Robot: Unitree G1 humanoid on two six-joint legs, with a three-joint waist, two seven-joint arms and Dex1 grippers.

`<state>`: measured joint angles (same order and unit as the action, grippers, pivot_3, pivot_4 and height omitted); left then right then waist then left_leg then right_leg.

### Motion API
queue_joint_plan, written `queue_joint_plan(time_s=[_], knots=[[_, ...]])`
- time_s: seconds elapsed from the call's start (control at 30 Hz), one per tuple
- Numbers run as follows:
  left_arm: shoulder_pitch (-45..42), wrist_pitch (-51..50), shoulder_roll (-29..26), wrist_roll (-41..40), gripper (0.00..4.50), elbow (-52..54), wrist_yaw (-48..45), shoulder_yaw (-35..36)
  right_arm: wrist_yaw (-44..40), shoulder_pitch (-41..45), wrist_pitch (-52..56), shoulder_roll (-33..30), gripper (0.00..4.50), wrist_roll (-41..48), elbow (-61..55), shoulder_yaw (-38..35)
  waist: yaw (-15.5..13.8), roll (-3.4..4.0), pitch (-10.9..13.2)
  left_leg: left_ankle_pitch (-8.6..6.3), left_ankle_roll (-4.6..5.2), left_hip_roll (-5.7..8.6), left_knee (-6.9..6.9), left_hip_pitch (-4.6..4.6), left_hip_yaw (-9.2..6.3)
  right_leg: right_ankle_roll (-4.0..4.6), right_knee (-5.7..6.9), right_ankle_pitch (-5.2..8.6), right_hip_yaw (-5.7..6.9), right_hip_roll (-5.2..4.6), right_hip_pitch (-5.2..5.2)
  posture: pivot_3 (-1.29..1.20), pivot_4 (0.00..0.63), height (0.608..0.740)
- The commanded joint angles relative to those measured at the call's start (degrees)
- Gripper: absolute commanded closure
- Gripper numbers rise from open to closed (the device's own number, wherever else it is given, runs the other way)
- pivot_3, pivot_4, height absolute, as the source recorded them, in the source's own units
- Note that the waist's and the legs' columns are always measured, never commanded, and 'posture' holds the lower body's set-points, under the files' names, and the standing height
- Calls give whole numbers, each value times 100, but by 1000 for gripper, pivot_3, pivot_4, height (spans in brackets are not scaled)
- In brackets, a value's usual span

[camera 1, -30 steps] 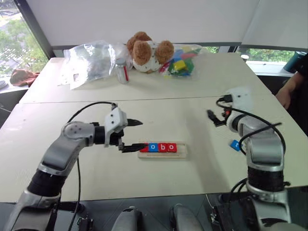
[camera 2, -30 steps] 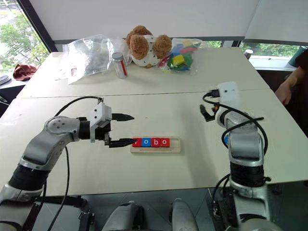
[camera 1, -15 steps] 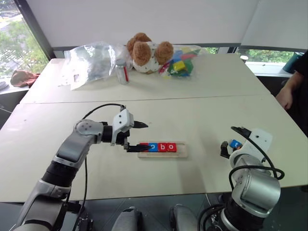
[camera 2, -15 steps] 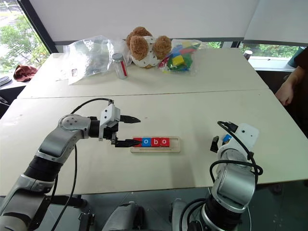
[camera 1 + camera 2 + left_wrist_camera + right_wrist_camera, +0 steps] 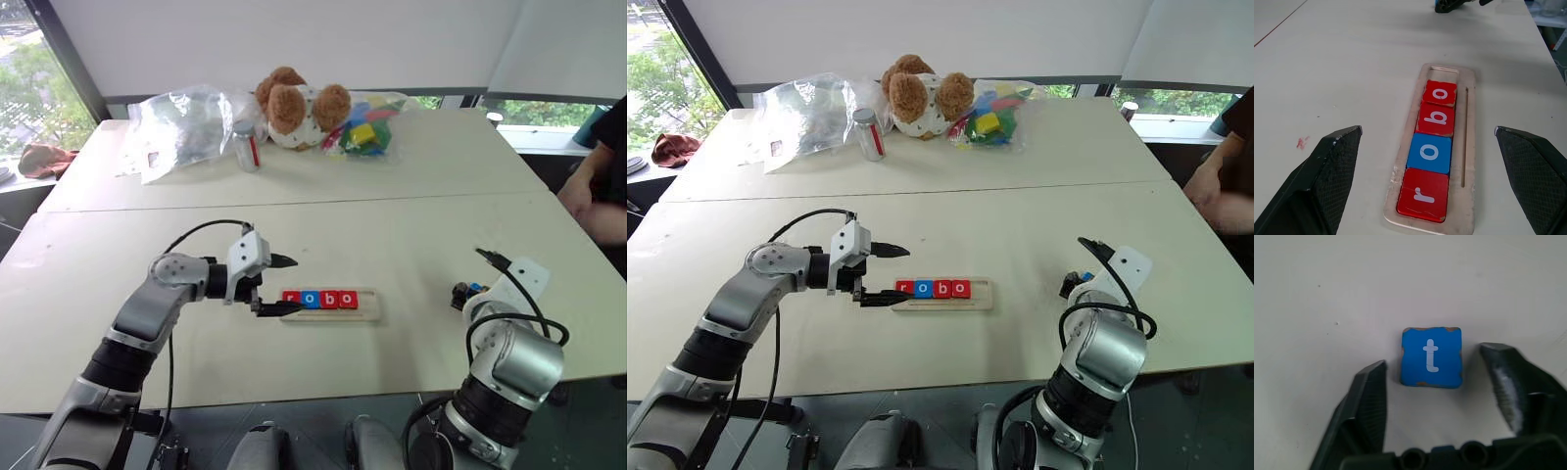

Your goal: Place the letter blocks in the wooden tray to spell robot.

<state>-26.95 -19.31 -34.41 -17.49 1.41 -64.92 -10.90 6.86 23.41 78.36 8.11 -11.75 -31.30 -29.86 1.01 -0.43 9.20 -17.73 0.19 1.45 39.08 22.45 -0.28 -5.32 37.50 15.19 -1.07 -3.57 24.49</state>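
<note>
Right gripper (image 5: 1432, 377) has dropped to the table (image 5: 411, 245) since a second ago, now straddling the blue t block (image 5: 1431, 357); jaws part-closed, a gap showing each side. Left gripper (image 5: 1430, 161) spread wide at the r end of the wooden tray (image 5: 1469, 147), which holds r, o, b, o. Teddy bear (image 5: 294, 103) and bags far beyond the tray; a person's hand (image 5: 583, 196) at the table's right edge

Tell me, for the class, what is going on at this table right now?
A two-armed robot is spelling "robot". The wooden tray already holds four letter blocks reading r, o, b, o, with its last slot empty. The open left gripper hovers by the tray's r end. The right gripper straddles the blue t block lying on the table, not yet gripping it.
</note>
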Motion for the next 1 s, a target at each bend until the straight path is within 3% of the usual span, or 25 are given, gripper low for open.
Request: queue_joint_plan(time_s=[0.03, 0.13, 0.3, 0.47, 0.77, 1.0], knots=[[22, 41, -79, -28, 0, 217, 36, 160, 164, -68, 49, 418, 3329, 116, -13, 35, 0, 0, 0, 0, 0, 0, 0, 0, 0, 0, 0, 0, 0, -1, 0, 0, 150, 740], [37, 55, -101, -40, 0, 218, 46, 173, 217, -114, 34, 257, 3353, 153, 13, 170, -1, 0, 0, 0, 0, 0, -1, 0, -1, 0, 0, 0, -1, -1, 0, 0, 150, 740], [18, 77, -85, -20, 0, 199, 45, 162, -180, -40, -204, -303, 3353, 364, 53, 1051, 27, 1, 0, 0, 0, -1, -2, 0, -1, 0, -1, 0, -1, 0, 0, 0, 150, 740], [7, 101, -34, -25, 0, 166, 97, 186, -470, -61, 4, -226, 3353, 664, -62, 1758, 28, 3, 2, 0, 0, -7, -7, 0, -2, 1, -1, 0, -1, 4, 3, 0, 150, 740], [58, 91, -56, -52, 0, 121, 189, 277, -622, -340, -110, -512, 3353, 869, 271, 2051, -14, 2, 1, -1, 2, 0, -4, 5, -3, 0, -18, 0, 3, -2, -4, 0, 150, 740], [58, 108, -41, -52, 0, 14, 241, 315, -648, -391, -138, -719, 27, 930, 156, 2249, -22, 2, 1, -1, 2, -3, -6, 4, -5, 1, -18, 0, 2, -2, -4, 0, 150, 740]])
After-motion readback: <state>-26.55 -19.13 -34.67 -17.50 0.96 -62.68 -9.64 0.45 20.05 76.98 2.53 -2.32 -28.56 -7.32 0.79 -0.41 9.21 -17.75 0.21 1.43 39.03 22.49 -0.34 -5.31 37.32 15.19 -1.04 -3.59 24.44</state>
